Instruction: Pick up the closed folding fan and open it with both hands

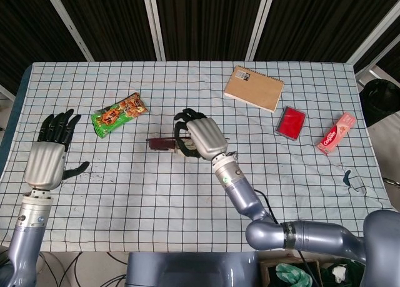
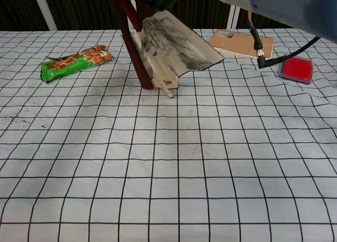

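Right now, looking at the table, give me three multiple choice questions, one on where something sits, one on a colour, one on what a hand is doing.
1. Where is the green snack packet?
A. Left of the folding paper fan with dark red ribs
B. On the brown spiral notebook
C. Beside the pink box

2. What colour is the flat square case near the notebook?
A. Blue
B. Red
C. Yellow

3. What is the right hand doing?
A. Resting flat on the table
B. Touching the notebook
C. Holding the fan above the checked cloth

A: the packet lies left of the fan in both views.
B: the case is plainly red.
C: the fan hangs lifted and partly spread in the chest view.
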Available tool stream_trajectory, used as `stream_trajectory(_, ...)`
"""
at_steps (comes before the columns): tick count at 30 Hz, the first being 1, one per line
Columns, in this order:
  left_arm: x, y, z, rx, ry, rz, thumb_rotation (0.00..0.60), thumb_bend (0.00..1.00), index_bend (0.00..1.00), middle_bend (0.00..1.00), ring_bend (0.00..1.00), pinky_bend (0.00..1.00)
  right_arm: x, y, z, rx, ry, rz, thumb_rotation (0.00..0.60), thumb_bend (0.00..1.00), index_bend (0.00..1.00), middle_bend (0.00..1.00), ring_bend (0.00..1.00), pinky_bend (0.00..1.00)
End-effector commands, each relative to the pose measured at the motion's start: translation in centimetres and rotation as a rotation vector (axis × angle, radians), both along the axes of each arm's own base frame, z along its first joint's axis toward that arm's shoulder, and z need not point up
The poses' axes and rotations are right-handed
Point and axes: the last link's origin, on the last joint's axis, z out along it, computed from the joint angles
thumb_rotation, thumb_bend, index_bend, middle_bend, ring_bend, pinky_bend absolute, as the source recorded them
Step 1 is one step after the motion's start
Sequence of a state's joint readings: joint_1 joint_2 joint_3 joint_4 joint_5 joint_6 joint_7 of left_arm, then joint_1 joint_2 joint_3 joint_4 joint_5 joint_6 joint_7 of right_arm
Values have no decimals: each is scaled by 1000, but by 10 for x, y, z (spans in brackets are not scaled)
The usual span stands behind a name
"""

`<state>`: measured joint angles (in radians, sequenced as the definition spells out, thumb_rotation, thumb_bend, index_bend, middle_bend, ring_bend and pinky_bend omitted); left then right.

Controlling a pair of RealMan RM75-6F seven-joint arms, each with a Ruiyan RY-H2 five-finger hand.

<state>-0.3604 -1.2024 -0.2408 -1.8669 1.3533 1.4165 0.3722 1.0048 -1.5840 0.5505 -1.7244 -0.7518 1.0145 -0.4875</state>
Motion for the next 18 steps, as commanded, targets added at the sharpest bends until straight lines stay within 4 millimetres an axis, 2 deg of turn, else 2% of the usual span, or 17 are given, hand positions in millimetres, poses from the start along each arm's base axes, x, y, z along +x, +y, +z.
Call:
stream_trajectory(1, -4, 3, -1, 0, -10, 14, 600, 0, 22, 0, 0, 0, 19, -3, 10, -12, -44, -21, 600, 902, 773, 238, 122, 209)
stream_trajectory(11, -13, 8, -11, 8, -28, 42, 600, 0, 54, 0, 0, 0, 44, -10, 28, -42, -101, -78, 600, 912, 783, 247, 122, 209)
stream_trajectory(18, -5, 27, -26, 7, -73, 46, 600, 21, 188, 0, 0, 0, 59, -3, 37, -50, -108, -72, 600, 923, 787, 250, 122, 209)
